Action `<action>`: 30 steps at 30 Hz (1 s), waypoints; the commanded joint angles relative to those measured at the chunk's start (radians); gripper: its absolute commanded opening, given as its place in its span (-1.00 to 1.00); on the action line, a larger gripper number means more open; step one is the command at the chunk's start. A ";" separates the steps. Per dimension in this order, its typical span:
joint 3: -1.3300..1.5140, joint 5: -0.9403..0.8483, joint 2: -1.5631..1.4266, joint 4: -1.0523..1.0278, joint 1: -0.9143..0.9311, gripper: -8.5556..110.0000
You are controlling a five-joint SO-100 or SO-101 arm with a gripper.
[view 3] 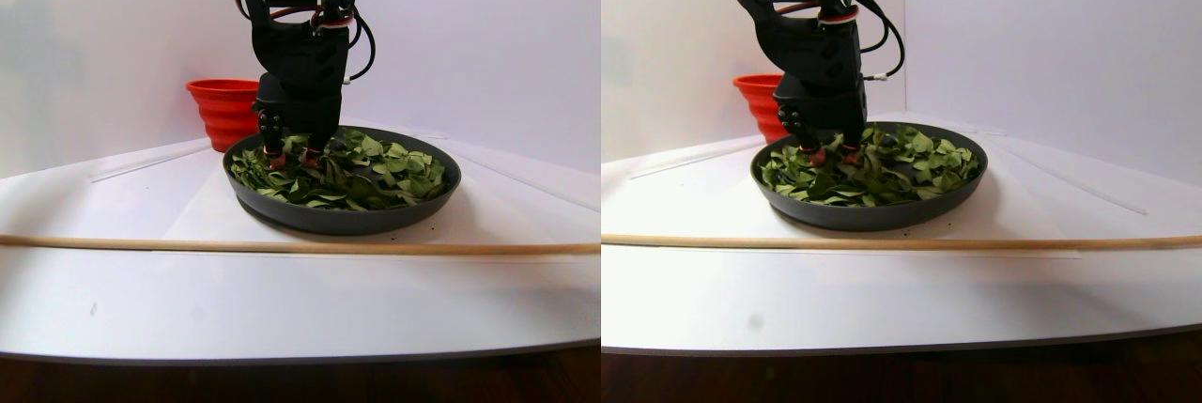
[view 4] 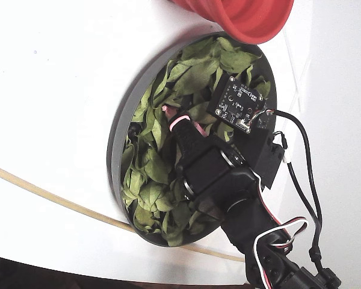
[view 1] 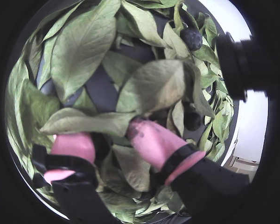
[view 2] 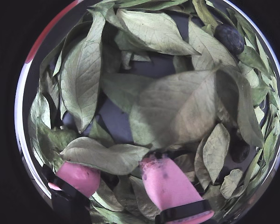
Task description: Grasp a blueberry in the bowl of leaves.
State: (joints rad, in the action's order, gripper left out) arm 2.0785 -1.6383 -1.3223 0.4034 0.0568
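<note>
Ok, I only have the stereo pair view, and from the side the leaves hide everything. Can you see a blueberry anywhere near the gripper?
Observer: Yes. In a wrist view a blueberry lies uncovered on the leaves at the far edge of the bowl, well away from the gripper.
Operator: Anything closer?
Observer: A second dark berry, partly under a leaf, sits to the right of the right-hand pink finger in that view, outside the jaws.
Operator: Are the jaws holding anything?
Observer: No berry shows between them. They are open, with the tips down among the leaves.
</note>
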 commanded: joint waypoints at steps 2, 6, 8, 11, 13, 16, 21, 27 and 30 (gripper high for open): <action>-0.025 -0.006 -0.120 -0.003 -0.009 -0.58; -0.026 -0.012 -0.121 -0.003 -0.009 -0.58; -0.026 -0.012 -0.123 -0.003 -0.009 -0.58; -0.028 -0.014 -0.123 -0.003 -0.011 -0.58; -0.028 -0.014 -0.126 -0.005 -0.012 -0.58; -0.028 -0.014 -0.129 -0.008 -0.014 -0.58; -0.028 -0.012 -0.133 -0.011 -0.015 -0.58; -0.029 -0.017 -0.137 -0.011 -0.017 -0.58; -0.032 -0.023 -0.140 -0.012 -0.015 -0.58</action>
State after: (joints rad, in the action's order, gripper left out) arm 2.0785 -1.6536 -1.3223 0.3942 0.0445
